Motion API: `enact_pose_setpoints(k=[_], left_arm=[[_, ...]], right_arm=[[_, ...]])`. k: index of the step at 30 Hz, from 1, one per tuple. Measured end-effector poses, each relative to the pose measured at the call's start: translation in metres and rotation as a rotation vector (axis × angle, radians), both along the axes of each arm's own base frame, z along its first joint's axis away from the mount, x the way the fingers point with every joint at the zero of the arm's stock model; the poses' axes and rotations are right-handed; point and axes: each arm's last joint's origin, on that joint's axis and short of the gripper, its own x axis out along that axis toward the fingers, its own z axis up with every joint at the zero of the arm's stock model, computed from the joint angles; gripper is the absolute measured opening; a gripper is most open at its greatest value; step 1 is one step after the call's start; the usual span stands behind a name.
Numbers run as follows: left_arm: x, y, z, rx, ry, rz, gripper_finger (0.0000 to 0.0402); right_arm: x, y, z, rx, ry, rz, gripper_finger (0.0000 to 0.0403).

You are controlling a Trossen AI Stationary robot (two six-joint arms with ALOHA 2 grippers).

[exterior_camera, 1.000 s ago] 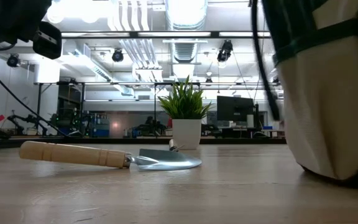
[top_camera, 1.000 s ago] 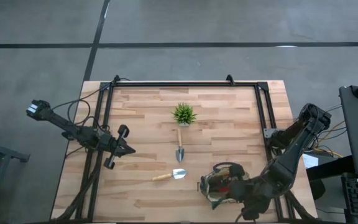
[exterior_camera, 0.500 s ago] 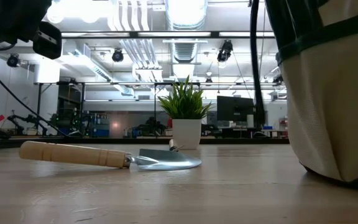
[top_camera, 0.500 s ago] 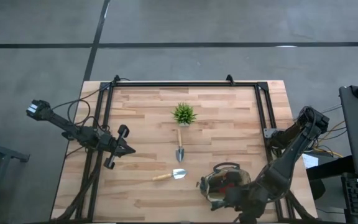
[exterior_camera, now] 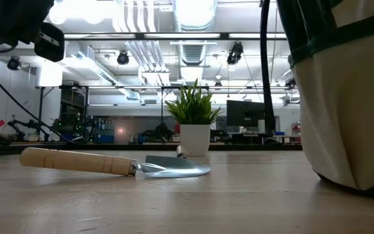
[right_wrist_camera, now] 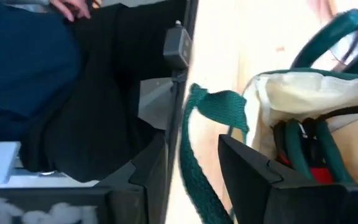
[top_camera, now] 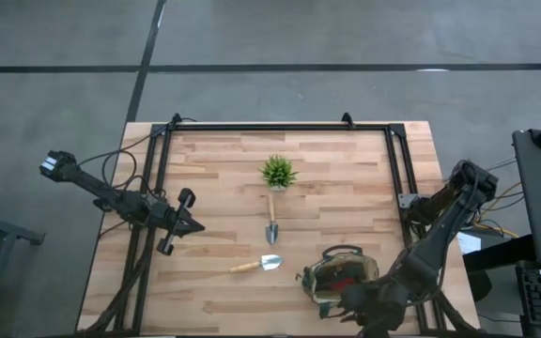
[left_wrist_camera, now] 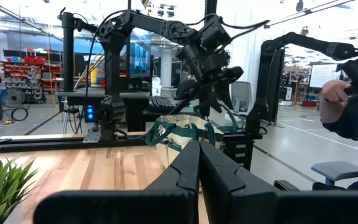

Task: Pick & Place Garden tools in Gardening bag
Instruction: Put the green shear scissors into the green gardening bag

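Right end effector has let go and backed off the bag mouth; two trowels not yet packed.

Since the earlier frame the right end effector (top_camera: 363, 302) has shifted off the gardening bag (top_camera: 338, 278) toward the near bench edge, its fingers (right_wrist_camera: 253, 168) now parted with only a loose green handle loop between them, holding nothing. Red and dark-handled tools show inside the bag's mouth. The bag sits close to the near right corner of the bench (top_camera: 214, 160), so room there is tight. One trowel (top_camera: 256, 265) lies just left of it, another trowel (top_camera: 272, 225) lies between that and the potted plant (top_camera: 277, 172), both with open bench around them. The left end effector (top_camera: 175, 223), clenched shut and empty, waits over the left side.
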Motion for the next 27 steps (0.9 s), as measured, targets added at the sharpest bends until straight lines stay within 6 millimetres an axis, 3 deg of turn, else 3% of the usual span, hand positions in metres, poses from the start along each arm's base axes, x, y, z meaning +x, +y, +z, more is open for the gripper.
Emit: enact_pose_setpoints(k=[6,13,19,27], left_arm=[[0.000,0.000,0.000,0.000,0.000,0.000,0.0012],[0.000,0.000,0.000,0.000,0.000,0.000,0.0012],[0.000,0.000,0.000,0.000,0.000,0.000,0.0012],[0.000,0.000,0.000,0.000,0.000,0.000,0.0012]], right_arm=[[0.003,0.014,0.012,0.185,-0.046,0.154,0.0163],[-0.001,0.016,0.014,0.159,-0.082,0.242,0.0171],[0.005,-0.010,0.028,0.101,-0.114,0.213,0.0166],[0.001,-0.057,0.039,-0.177,-0.131,-0.001,0.0153]])
